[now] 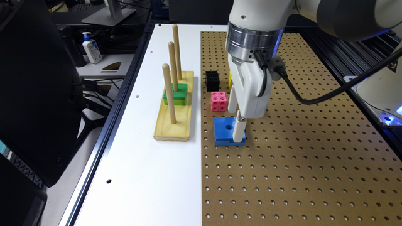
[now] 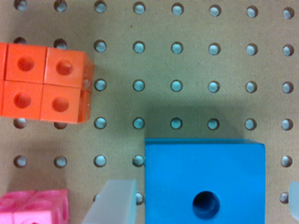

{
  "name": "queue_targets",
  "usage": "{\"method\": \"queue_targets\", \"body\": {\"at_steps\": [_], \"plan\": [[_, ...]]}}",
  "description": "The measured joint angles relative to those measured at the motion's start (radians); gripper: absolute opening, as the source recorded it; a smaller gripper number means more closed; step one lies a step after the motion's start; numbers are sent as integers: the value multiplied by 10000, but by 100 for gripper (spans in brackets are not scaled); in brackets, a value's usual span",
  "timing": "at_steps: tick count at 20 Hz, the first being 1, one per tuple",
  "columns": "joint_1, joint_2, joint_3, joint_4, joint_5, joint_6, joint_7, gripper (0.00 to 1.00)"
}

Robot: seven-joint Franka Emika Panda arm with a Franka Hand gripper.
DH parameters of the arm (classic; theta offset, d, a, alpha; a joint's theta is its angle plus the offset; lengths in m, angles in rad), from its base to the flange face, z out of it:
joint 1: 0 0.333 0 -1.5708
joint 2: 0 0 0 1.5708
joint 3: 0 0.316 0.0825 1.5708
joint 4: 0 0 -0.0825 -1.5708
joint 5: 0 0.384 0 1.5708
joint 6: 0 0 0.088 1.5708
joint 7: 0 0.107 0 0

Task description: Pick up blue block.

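Leftmost in the exterior view, a wooden peg stand point(image 1: 174, 121) with three upright dowels sits on the white table point(image 1: 141, 175), a green block point(image 1: 178, 95) threaded on the middle dowel. At about three o'clock from it, on the brown pegboard point(image 1: 298, 163), come a black cube cluster point(image 1: 212, 80) and, at six o'clock from that, a pink cube cluster point(image 1: 218, 101). The blue block point(image 1: 226, 131) lies flat at about five o'clock from the pink one, its round hole facing up. A sliver of a yellow block point(image 1: 230, 79) peeks out behind the gripper point(image 1: 236, 121), which hangs straight down over the blue block, one pale finger point(image 1: 238, 131) reaching down at the block's near-right corner.

The wrist view adds an orange cube cluster point(image 2: 44, 84) that the arm hides from the exterior view, with the pink cluster point(image 2: 32, 207) and the blue block point(image 2: 204, 182) close up.

There, one finger point(image 2: 112, 203) stands just beside one edge of the block and the tip of the other point(image 2: 294, 200) well clear of the opposite edge. The jaws are spread wider than the block, straddling it, and grip nothing.
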Motion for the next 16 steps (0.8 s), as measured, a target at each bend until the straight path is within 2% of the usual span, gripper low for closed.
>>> {"method": "queue_targets", "body": {"at_steps": [9, 16], "plan": [[-33, 128, -14, 232, 0, -6, 0, 100], [-34, 439, -38, 331, -14, 42, 0, 100]]}}
